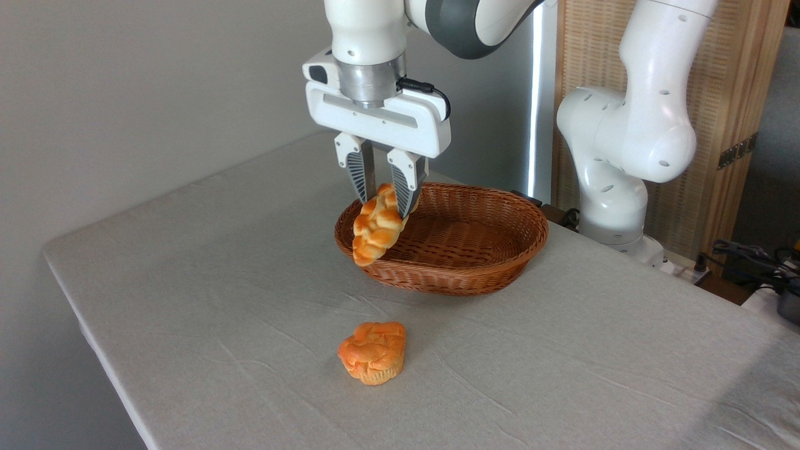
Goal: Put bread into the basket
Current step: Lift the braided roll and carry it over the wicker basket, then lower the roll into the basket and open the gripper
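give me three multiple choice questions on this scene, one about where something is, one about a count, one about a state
1. Where is the muffin-shaped bun?
A. inside the basket
B. on the table in front of the basket
C. between the gripper's fingers

2. How many baked items are in view?
A. one
B. two
C. four

3. What state is the gripper in?
A. wide open and empty
B. shut on the bread
C. resting flat on the table

Answers:
1. B: the bun sits on the grey table, nearer the camera than the basket and apart from it.
2. B: only the braided bread and the bun show.
3. B: the fingers pinch the loaf's upper end, and it hangs tilted in the air at the basket's left rim.
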You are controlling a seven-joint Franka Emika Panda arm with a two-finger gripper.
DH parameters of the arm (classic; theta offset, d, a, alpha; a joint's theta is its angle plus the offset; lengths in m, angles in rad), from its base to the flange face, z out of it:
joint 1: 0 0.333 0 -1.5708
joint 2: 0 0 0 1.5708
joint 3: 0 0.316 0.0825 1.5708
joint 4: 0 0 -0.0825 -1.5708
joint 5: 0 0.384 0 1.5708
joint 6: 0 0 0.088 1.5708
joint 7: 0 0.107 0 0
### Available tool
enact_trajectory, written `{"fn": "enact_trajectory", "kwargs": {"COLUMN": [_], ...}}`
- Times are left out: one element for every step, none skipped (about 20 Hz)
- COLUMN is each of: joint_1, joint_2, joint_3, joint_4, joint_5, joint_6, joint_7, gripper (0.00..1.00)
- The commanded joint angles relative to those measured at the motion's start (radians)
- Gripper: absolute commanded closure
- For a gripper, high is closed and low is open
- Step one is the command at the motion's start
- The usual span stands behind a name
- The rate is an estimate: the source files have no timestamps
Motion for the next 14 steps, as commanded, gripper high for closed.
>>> {"fn": "enact_trajectory", "kwargs": {"joint_1": [-0.059, -0.071, -0.08, -0.088, -0.09, -0.09, -0.09, -0.09, -0.091, -0.096, -0.102, -0.103, -0.102, -0.102], "joint_2": [-0.014, -0.008, -0.005, 0.002, 0.007, 0.01, 0.012, 0.015, 0.016, 0.019, 0.029, 0.032, 0.032, 0.032], "joint_3": [0.003, 0.0, -0.004, -0.012, -0.014, -0.014, -0.014, -0.014, -0.014, -0.014, -0.014, -0.014, -0.014, -0.012], "joint_4": [-0.059, -0.068, -0.073, -0.08, -0.082, -0.083, -0.083, -0.083, -0.083, -0.083, -0.083, -0.082, -0.082, -0.082], "joint_5": [-0.016, -0.022, -0.022, -0.024, -0.024, -0.024, -0.024, -0.024, -0.024, -0.024, -0.024, -0.027, -0.028, -0.031], "joint_6": [0.019, 0.025, 0.028, 0.039, 0.041, 0.044, 0.048, 0.053, 0.053, 0.053, 0.054, 0.057, 0.071, 0.079], "joint_7": [-0.001, -0.002, -0.005, -0.021, -0.033, -0.054, -0.059, -0.059, -0.061, -0.062, -0.064, -0.073, -0.093, -0.111], "gripper": [0.4, 0.32, 0.22, 0.12, 0.08, 0.0, 0.0, 0.0, 0.0, 0.0, 0.0, 0.0, 0.0, 0.0]}}
